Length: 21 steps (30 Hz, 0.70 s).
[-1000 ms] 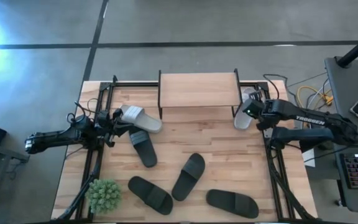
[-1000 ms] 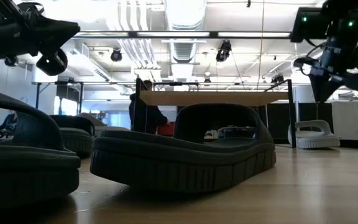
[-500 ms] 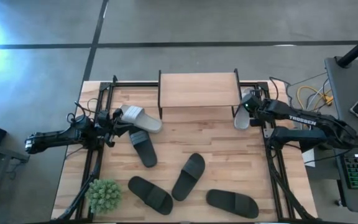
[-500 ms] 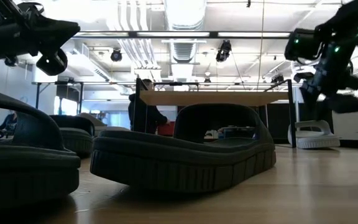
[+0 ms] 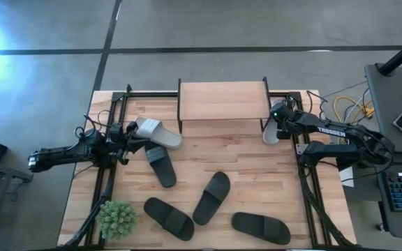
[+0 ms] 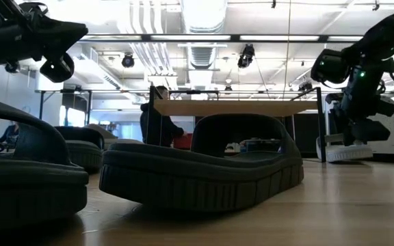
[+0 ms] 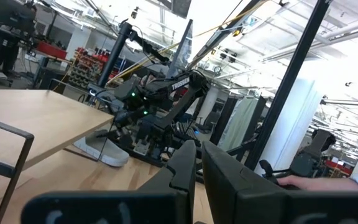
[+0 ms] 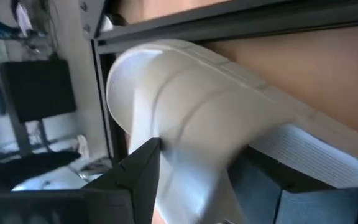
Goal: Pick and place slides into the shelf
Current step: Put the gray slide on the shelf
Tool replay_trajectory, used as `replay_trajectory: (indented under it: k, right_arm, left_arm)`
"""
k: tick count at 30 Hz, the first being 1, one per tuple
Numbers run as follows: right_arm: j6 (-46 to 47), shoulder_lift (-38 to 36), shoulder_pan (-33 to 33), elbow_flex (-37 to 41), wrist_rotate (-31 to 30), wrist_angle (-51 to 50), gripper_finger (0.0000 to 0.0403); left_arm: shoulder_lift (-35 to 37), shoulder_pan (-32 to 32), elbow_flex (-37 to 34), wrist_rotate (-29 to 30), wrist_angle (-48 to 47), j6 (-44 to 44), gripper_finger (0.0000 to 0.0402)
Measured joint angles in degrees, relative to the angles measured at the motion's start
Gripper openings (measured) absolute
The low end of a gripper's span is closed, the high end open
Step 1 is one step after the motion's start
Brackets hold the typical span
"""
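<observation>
Right gripper straddling white slide beside the shelf.

Four black slides [image 5: 211,197] are lying loose on the near tabletop. Further back, the right gripper [image 8: 194,168] is sitting with its fingers spread either side of the white slide [image 8: 191,106] strap, probably for a grasp, just right of the shelf [image 5: 223,100]. The left gripper [image 5: 125,132] is waiting beside the other white slide [image 5: 157,132]; its jaws are shut.
</observation>
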<state>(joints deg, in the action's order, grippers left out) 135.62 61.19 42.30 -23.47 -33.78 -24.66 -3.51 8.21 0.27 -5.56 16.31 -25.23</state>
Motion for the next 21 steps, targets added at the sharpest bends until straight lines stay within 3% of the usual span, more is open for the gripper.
replay_trajectory:
  k: [10, 18, 21]
  right_arm:
    - [-0.58, 2.65, 1.49, 0.1, -3.63, 2.48, 0.0136]
    - [-1.75, 0.26, 1.66, 0.16, -7.37, 3.7, 0.0021]
    - [-2.59, -0.81, 1.64, 0.17, -8.31, 3.74, 0.0013]
  left_arm:
    - [-0.06, 0.0, 0.0, 0.0, -0.19, 0.0, 0.0013]
    - [-0.1, 0.04, 0.0, 0.0, -0.19, 0.04, 0.0013]
    - [-0.13, 0.04, 0.0, 0.0, -0.19, 0.04, 0.0013]
